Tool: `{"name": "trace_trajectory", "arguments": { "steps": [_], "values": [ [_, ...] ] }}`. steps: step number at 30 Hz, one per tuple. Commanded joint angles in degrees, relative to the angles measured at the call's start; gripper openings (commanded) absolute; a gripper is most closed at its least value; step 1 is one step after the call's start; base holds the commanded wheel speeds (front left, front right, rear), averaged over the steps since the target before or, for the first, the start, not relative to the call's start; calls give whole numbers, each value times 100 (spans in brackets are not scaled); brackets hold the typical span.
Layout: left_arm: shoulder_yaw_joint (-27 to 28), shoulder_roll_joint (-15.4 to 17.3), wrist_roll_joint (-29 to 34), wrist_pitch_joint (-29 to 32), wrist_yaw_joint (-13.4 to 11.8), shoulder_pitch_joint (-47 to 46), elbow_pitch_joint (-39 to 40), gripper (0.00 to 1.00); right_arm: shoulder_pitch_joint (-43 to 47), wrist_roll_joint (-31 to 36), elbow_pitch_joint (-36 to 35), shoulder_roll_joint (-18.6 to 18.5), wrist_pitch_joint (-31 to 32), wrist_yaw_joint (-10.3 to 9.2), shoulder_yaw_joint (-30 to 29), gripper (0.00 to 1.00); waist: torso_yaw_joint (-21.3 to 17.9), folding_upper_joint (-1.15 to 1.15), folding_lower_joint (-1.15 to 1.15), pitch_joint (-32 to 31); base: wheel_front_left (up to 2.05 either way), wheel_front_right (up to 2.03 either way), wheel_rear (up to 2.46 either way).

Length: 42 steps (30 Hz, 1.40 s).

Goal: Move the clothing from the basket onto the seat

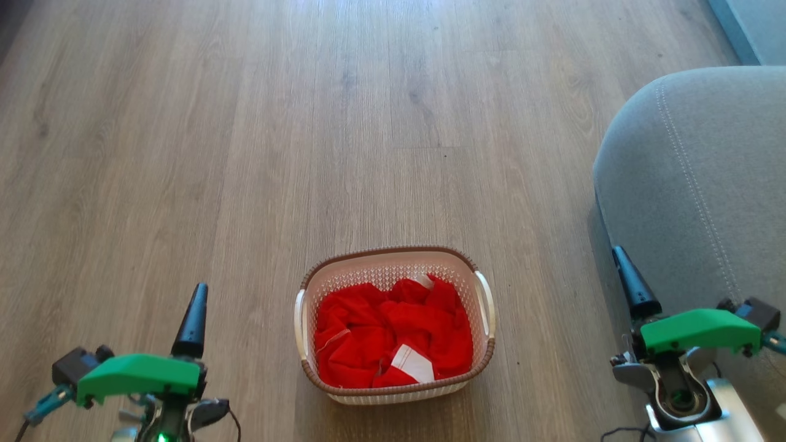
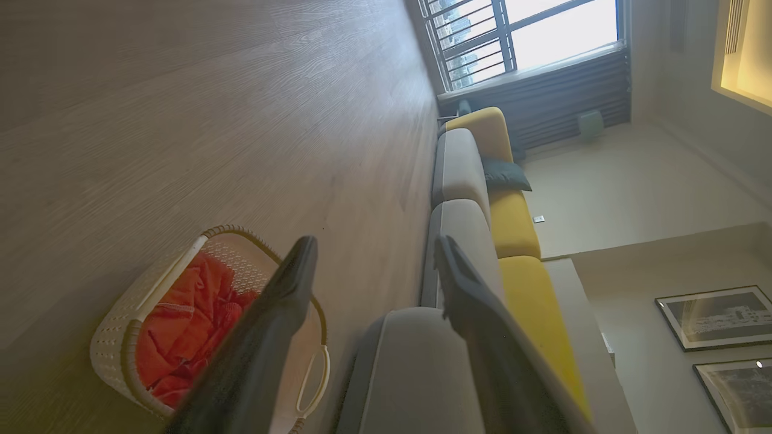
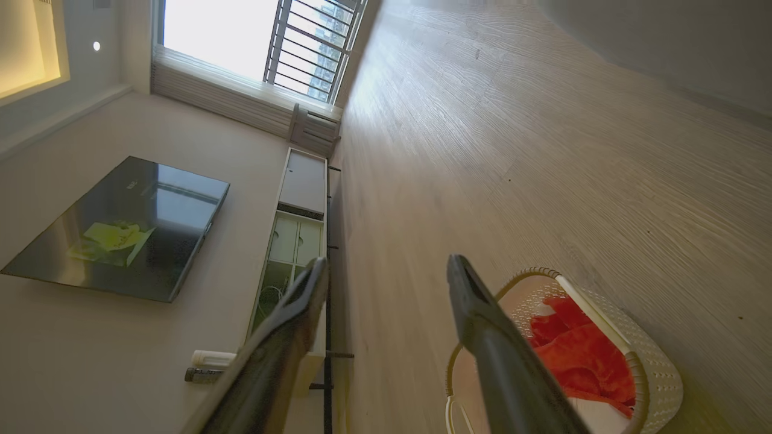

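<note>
Red clothing [image 1: 393,334] is lying bunched in the basket [image 1: 393,253], left gripper [image 2: 375,244] and right gripper [image 3: 387,262] hanging spread and empty, so a deep grab would be risking snagging the basket too.

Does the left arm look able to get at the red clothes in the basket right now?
Probably yes. The left arm's fingers stand open beside the basket. The clothes lie uncovered in its open top, and only floor lies between. It would likely need to come in from above.
</note>
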<state>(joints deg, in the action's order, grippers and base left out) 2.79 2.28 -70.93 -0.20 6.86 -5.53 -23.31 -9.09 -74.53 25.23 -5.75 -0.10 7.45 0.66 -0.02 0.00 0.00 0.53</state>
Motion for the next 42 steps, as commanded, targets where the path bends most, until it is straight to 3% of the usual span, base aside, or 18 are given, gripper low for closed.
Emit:
{"name": "trace_trajectory", "arguments": {
  "steps": [1,18,42],
  "values": [
    [32,113,156,-65,20,-365,155,100,-377,131,-151,-130,-58,2,68,100,-2,0,0,-1,0,0,0],
    [-57,174,1849,-350,15,-648,36,100,-711,1489,129,-217,-347,2,234,100,-21,0,0,5,0,0,0],
    [-84,232,3720,-736,-25,-1101,-169,100,-1278,3056,445,-385,-737,3,557,100,-47,0,0,28,0,0,0]
  ]
}}
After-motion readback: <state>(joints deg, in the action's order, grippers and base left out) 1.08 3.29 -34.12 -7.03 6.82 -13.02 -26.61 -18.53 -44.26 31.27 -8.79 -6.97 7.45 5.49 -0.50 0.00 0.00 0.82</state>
